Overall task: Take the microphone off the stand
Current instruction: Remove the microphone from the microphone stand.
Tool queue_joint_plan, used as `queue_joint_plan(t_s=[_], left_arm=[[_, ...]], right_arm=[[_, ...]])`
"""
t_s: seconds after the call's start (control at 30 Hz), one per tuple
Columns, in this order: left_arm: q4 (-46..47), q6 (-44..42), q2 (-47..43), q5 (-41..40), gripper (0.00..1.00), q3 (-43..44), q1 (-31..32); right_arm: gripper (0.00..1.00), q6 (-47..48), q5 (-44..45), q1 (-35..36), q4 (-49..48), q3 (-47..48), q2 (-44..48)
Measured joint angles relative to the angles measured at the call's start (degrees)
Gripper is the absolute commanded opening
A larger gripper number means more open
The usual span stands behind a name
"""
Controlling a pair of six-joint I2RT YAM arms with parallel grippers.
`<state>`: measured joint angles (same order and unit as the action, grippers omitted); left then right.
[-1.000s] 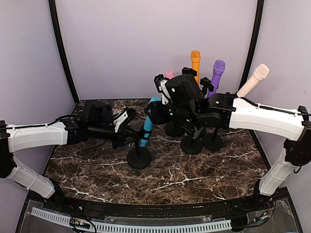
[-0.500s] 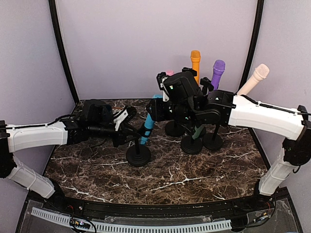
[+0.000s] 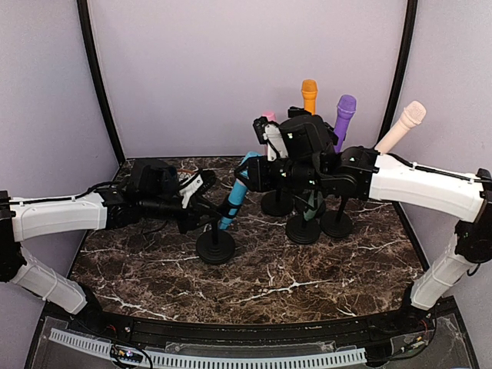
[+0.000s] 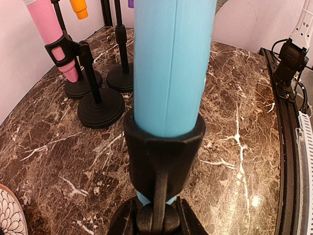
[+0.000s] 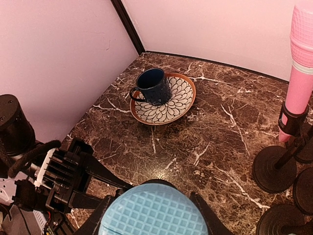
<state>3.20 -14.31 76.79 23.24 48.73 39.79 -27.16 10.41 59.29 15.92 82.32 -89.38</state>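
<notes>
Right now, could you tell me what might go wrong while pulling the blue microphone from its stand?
The clip wraps the blue microphone snugly; if the left tool slips, the stand may lift too. The right tool works close to the pink microphone and could topple it.

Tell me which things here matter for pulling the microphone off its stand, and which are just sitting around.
In the job: blue microphone, its stand, left end effector on the stand, right end effector on the microphone head.
Lying about: pink microphone, orange microphone, purple microphone, cream microphone, cup, plate.
</notes>
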Motion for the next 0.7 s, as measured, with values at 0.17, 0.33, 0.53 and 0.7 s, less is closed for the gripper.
queue_joint_plan(t_s=[0.17,0.33,0.53,0.7], left_arm=[[-0.1,0.0,0.0,-0.1,0.00,0.0,0.0],[-0.2,0.0,0.0,-0.2,0.00,0.0,0.0],[0.2,0.0,0.0,-1.2,0.00,0.0,0.1],[1.5,0.0,-0.1,-1.9,0.00,0.4,0.5]], right_arm=[[0.41,1.7,-2.1,-0.4,-0.7,-0.2,0.0],[0.41,3.1,-1.8,-0.4,-0.7,-0.2,0.0],[0.41,1.9,0.0,-0.3,1.1,0.5,0.0],[0.41,-0.7,2.8,0.4,7.3,4.7,-0.3]])
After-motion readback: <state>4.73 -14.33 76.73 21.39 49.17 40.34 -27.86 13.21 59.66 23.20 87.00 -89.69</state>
